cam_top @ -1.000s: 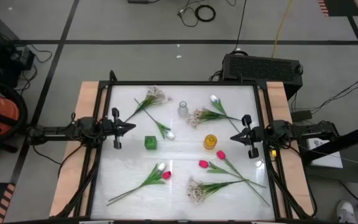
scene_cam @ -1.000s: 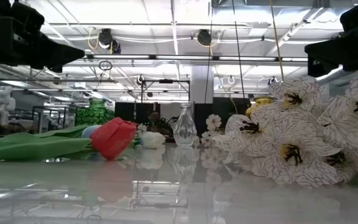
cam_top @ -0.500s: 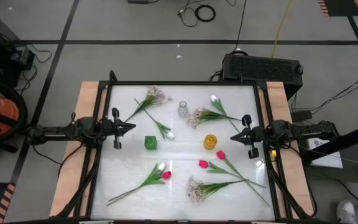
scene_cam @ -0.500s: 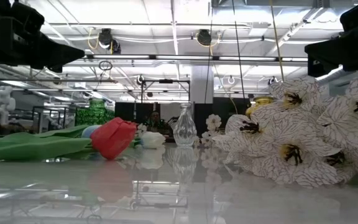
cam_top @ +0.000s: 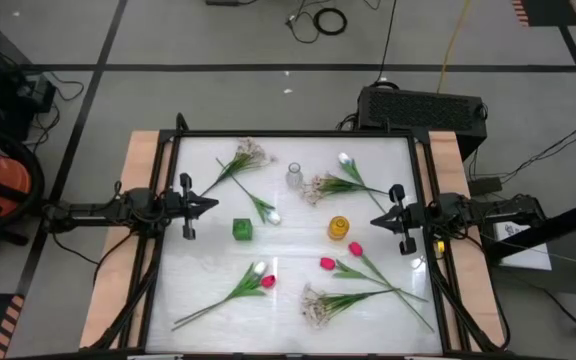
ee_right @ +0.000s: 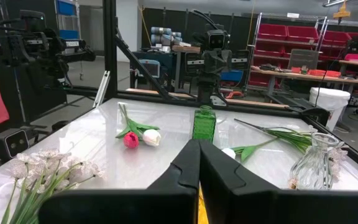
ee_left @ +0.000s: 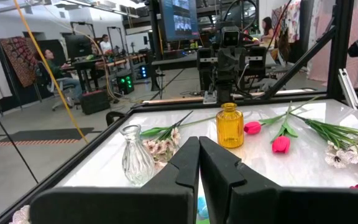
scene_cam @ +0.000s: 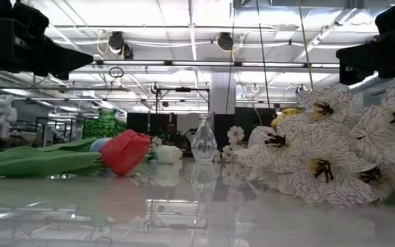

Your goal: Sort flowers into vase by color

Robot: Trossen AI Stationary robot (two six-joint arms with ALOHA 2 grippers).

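Flowers lie flat on the white table. A pale blossom spray (cam_top: 249,154) and a white tulip (cam_top: 269,214) lie at far left. Another spray (cam_top: 322,187) with a white tulip (cam_top: 345,160) lies at far right. Two magenta tulips (cam_top: 355,248) lie near right by a third spray, and a white and magenta pair (cam_top: 263,275) near left. A clear glass vase (cam_top: 294,177), a green vase (cam_top: 242,229) and a yellow vase (cam_top: 339,228) stand upright. My left gripper (cam_top: 212,205) hovers shut at the left edge, my right gripper (cam_top: 374,221) shut at the right edge.
A black frame (cam_top: 293,134) borders the table, with wooden strips (cam_top: 140,160) outside it on both sides. In the low view the magenta tulip (scene_cam: 125,151) and the big spray (scene_cam: 334,147) lie close to the near edge. Bare tabletop (cam_top: 293,235) lies between the green and yellow vases.
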